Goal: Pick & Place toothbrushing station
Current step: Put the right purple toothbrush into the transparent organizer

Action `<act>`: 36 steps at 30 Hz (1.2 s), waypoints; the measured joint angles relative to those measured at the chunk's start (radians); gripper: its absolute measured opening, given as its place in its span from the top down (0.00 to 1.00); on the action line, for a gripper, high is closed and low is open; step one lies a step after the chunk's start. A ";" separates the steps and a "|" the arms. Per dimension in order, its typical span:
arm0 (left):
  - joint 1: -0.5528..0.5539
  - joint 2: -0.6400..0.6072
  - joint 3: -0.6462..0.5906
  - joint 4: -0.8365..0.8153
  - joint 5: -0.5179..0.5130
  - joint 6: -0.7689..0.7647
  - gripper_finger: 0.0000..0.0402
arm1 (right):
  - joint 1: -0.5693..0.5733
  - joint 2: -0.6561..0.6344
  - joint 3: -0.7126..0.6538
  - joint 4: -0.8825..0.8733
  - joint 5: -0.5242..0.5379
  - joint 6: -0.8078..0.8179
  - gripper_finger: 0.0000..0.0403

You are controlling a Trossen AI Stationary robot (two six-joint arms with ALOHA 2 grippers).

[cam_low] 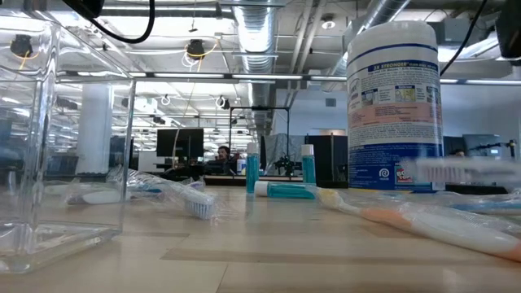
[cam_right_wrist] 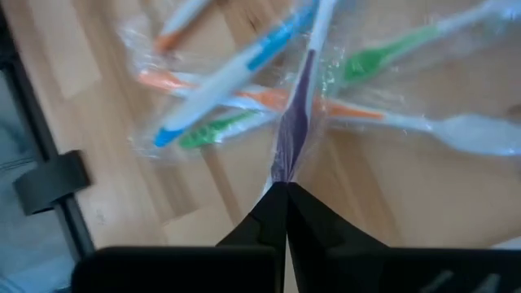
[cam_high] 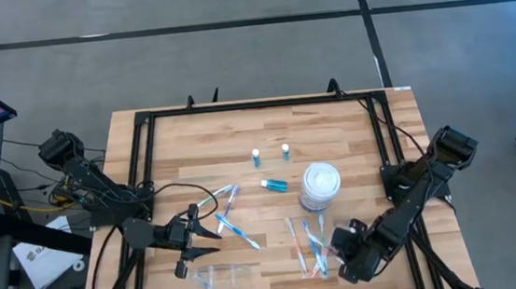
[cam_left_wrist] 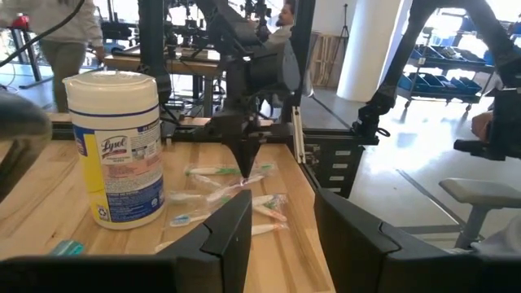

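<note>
Toothbrushes (cam_high: 310, 245) in clear wrappers lie heaped on the table's (cam_high: 351, 136) near right part, close to the front edge, just below the Lysol wipes canister (cam_high: 319, 186). Right gripper (cam_right_wrist: 285, 195) is down at that heap w/ fingers closed to a point, pinching a purple-handled wrapped toothbrush (cam_right_wrist: 295, 106); blue, green & orange ones fan out around it. Second toothbrush cluster (cam_high: 229, 214) sits left of centre, w/ left gripper (cam_high: 196, 232) just beside it, fingers parted, holding nothing. Clear rigid box stands near the front edge, below the left gripper. Two small blue bottles (cam_high: 270, 153) stand upright mid-table; a third bottle (cam_high: 274, 185) lies on its side beside the canister. Bare wood runs along the back edge & far right.
</note>
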 joint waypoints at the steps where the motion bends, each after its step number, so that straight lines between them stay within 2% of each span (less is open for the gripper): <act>1: 0.000 0.000 0.000 0.000 0.000 0.000 0.67 | 0.000 0.000 0.014 -0.017 0.010 -0.011 1.00; 9: 0.000 0.000 0.000 0.000 0.000 0.000 0.67 | -0.003 0.000 0.121 -0.150 0.112 -0.080 1.00; 22: 0.000 0.000 0.000 0.001 0.000 0.003 0.67 | -0.106 -0.001 0.245 -0.164 0.254 -0.350 1.00; 27: 0.017 0.000 0.000 0.002 0.000 0.003 0.67 | -0.142 -0.001 0.280 -0.117 0.306 -0.477 1.00; 36: 0.092 0.000 0.000 0.046 0.000 0.006 0.67 | -0.212 -0.002 0.318 0.019 0.335 -0.715 1.00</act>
